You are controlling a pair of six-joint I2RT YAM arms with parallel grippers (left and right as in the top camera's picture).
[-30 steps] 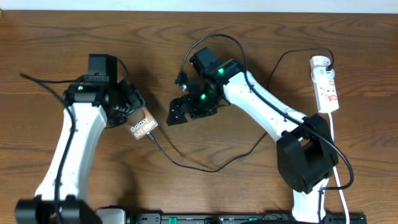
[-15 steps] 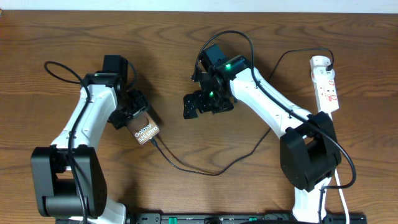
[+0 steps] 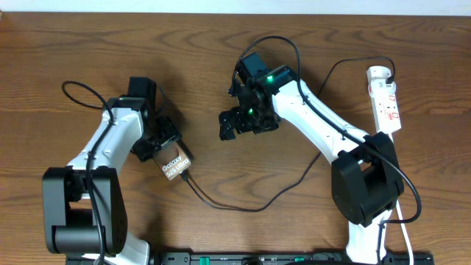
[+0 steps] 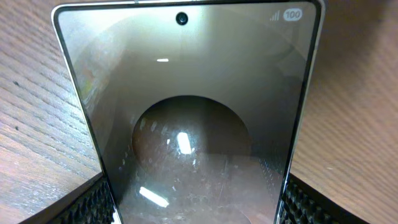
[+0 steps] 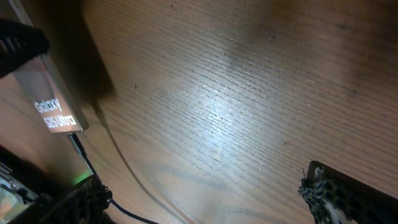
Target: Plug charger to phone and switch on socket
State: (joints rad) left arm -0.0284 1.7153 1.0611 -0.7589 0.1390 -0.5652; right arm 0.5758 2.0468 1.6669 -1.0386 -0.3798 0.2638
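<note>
The phone [image 3: 174, 163] with white "Galaxy" lettering is gripped in my left gripper [image 3: 165, 149] just above the table. In the left wrist view the phone's screen [image 4: 186, 118] fills the frame between the jaws [image 4: 193, 208]. The charger cable [image 3: 243, 207] is black; its connector tip [image 3: 185, 175] sits in the phone's lower end. The right wrist view also shows the phone [image 5: 53, 106] with the charger [image 5: 84, 155] plugged in. My right gripper [image 3: 246, 123] is open and empty, to the right of the phone; its fingers [image 5: 205, 196] are wide apart. The socket [image 3: 386, 99] lies at the far right.
A white cord [image 3: 398, 184] runs from the power strip down toward the front edge. The black cable loops across the table's middle and up to the strip's rounded plug [image 3: 379, 73]. The right arm's base [image 3: 364, 188] stands at the front right.
My left gripper has carried the phone slightly down and to the right, with the cable trailing. My right gripper moved right and away from the phone, then stayed still.
</note>
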